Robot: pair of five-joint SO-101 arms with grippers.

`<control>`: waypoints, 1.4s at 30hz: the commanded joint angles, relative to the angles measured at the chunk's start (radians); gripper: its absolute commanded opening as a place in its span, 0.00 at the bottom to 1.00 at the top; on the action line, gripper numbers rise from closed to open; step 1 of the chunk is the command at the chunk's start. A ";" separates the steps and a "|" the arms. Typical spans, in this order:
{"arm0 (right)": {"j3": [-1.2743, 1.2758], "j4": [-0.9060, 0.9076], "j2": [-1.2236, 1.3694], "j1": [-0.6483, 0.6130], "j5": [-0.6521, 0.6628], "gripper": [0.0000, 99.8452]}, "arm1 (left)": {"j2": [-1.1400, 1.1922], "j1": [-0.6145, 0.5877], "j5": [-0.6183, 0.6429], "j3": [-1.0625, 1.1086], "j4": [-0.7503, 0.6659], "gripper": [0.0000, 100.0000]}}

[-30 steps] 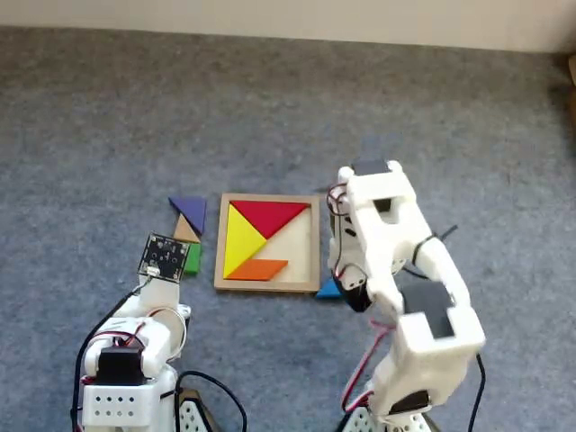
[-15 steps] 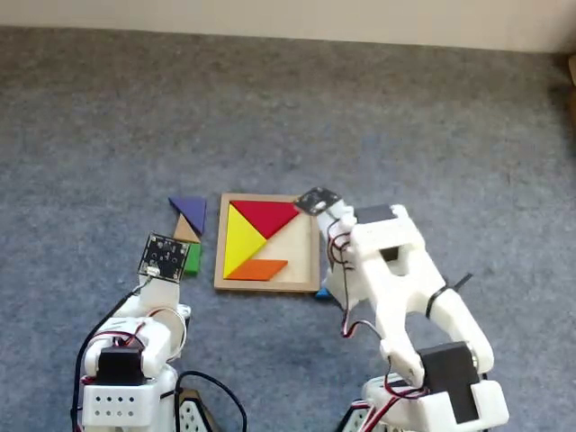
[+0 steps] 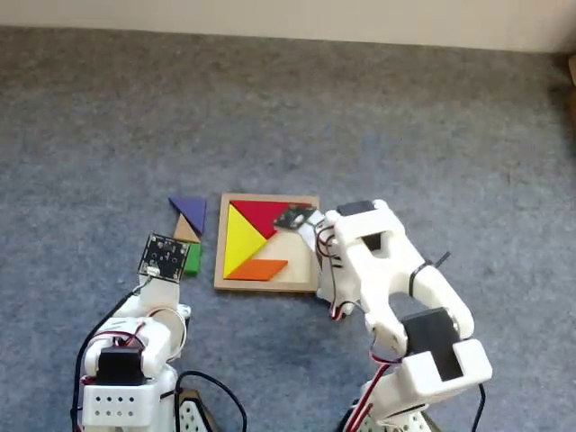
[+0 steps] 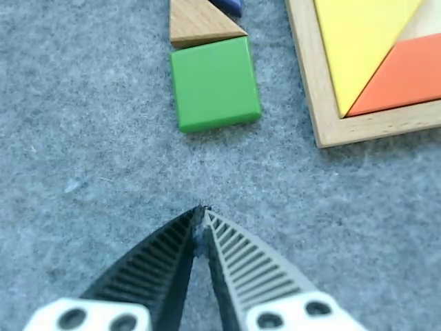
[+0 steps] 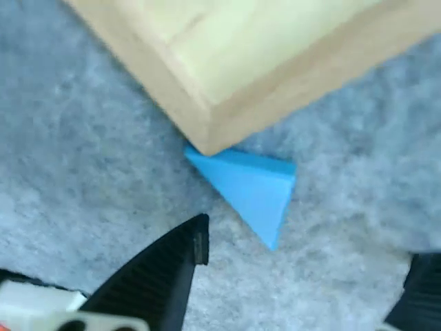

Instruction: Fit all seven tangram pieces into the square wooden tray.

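We see the right gripper (image 5: 310,255) spread wide just above the grey carpet (image 3: 405,117). The blue triangle (image 5: 251,186) lies flat ahead of its fingertips, one point touching an outer corner of the square wooden tray (image 3: 267,286). The tray sits near the middle of the carpet. It holds a red triangle (image 3: 261,214) along its far edge, a yellow triangle (image 3: 241,247) along its left edge and an orange parallelogram (image 3: 261,268) along its near edge. The rest of it is bare wood. The left gripper (image 4: 202,221) is pinched together on nothing, near the green square (image 4: 215,83). That square, a plain wooden triangle (image 4: 203,24) and a purple triangle (image 3: 189,211) lie in a row just beside the tray's left edge. Open carpet stretches beyond the far edge.
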 commanded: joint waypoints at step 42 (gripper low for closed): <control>-0.004 -0.165 -0.005 -0.110 0.140 0.28 | -0.039 0.004 -0.009 0.019 0.006 0.01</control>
